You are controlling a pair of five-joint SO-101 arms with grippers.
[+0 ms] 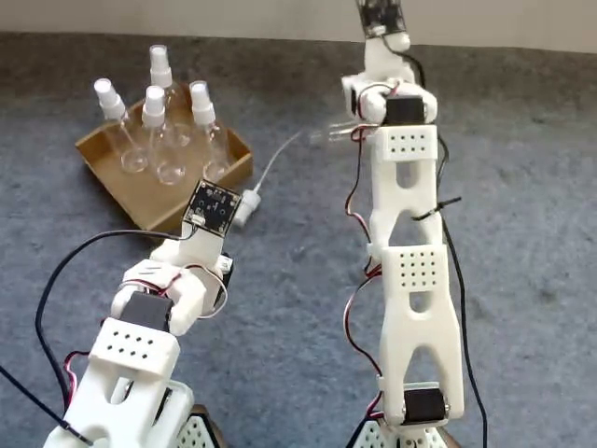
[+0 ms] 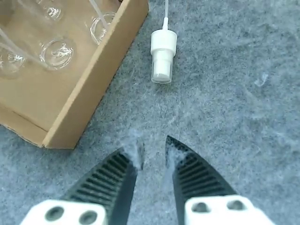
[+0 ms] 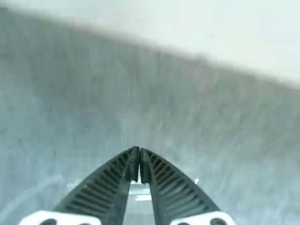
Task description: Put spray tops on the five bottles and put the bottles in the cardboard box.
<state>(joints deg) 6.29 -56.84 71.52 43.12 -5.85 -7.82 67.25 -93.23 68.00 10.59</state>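
A loose white spray top (image 2: 163,58) lies on the grey carpet just ahead of my left gripper (image 2: 153,143), which is open and empty; its thin tube runs away from me. In the high view the spray top (image 1: 246,207) lies beside the left arm's wrist camera (image 1: 213,207). A clear bottle (image 1: 328,133) without a top lies on its side next to the right arm (image 1: 403,187), partly hidden by it. Several bottles with spray tops (image 1: 154,131) stand in the cardboard box (image 1: 231,174). My right gripper (image 3: 136,152) is shut, fingertips together, above the far carpet.
The box's corner and wall (image 2: 93,79) sit close beside the left gripper, with clear bottle bases (image 2: 56,49) inside. Cables trail from both arms. A pale wall runs along the carpet's far edge (image 3: 187,28). Something pale shows low between the right fingers; I cannot tell what.
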